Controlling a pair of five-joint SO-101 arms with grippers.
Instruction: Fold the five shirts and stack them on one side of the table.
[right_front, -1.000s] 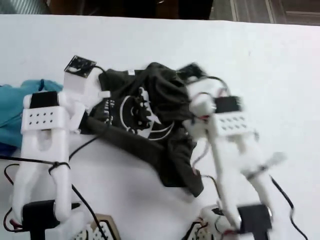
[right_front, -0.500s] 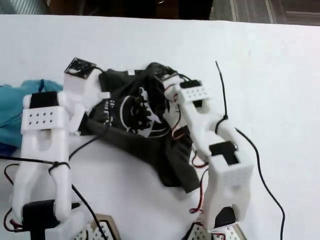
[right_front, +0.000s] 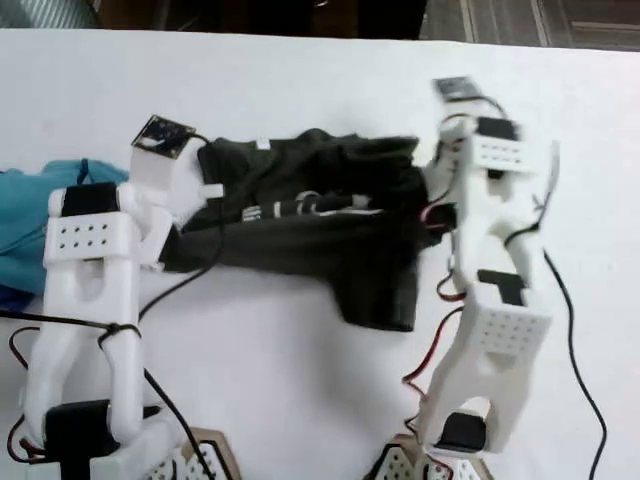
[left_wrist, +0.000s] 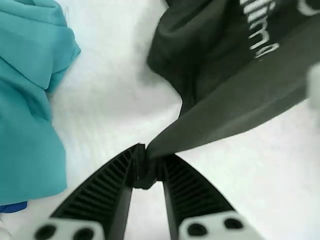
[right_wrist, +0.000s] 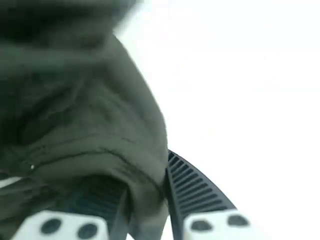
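Observation:
A dark green shirt (right_front: 330, 215) with white print lies stretched across the middle of the white table (right_front: 300, 80). My left gripper (left_wrist: 148, 167) is shut on one edge of the dark shirt (left_wrist: 235, 80), at its left end in the high view (right_front: 190, 215). My right gripper (right_wrist: 150, 200) is shut on a fold of the same shirt (right_wrist: 75, 115), at its right end (right_front: 435, 200). The cloth runs taut between the two grippers. A teal shirt (right_front: 25, 215) lies bunched at the table's left edge, also beside my left gripper (left_wrist: 27, 95).
Black and red cables (right_front: 560, 300) trail from the arms over the table's near side. The arms' bases (right_front: 90, 440) stand at the near edge. Bare white tabletop lies on the far side and at the far right.
My right gripper has swung to the right and farther back with the dark shirt's edge, pulling the crumpled cloth out flat and long. The left arm has stayed in place.

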